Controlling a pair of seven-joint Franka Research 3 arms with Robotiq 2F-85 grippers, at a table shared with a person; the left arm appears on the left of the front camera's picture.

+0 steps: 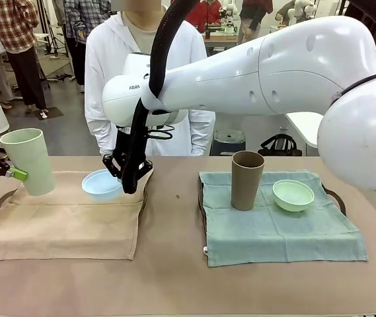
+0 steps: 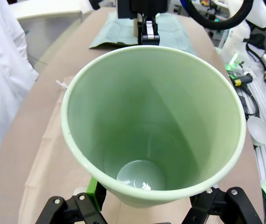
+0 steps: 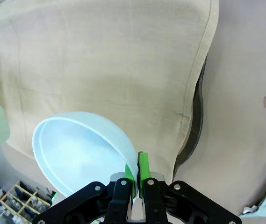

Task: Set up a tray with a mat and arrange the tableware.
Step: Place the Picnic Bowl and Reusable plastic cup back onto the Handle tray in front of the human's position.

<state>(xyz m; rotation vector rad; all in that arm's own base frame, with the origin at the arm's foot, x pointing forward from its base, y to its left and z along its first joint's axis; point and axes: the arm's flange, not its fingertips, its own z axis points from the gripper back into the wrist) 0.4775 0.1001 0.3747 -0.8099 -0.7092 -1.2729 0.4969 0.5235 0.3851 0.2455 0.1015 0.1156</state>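
My left gripper (image 1: 12, 173) is shut on the pale green tumbler (image 1: 29, 161), holding it tilted just above the beige mat (image 1: 62, 224) at the left; the left wrist view looks down into the tumbler (image 2: 154, 126). The right arm reaches across, and my right gripper (image 1: 127, 179) is shut on the rim of the light blue bowl (image 1: 102, 184), held over the beige mat's far right corner (image 3: 104, 70). That bowl (image 3: 79, 151) hangs pinched between green pads. The brown tumbler (image 1: 246, 179) and mint green bowl (image 1: 293, 195) stand on the teal mat (image 1: 273, 228).
Dark tray rims show under both mats, the left tray (image 3: 196, 121) and the right tray (image 1: 335, 196). A person in a white hoodie (image 1: 141, 59) stands at the far side. The big right arm (image 1: 273, 72) spans the middle above the table.
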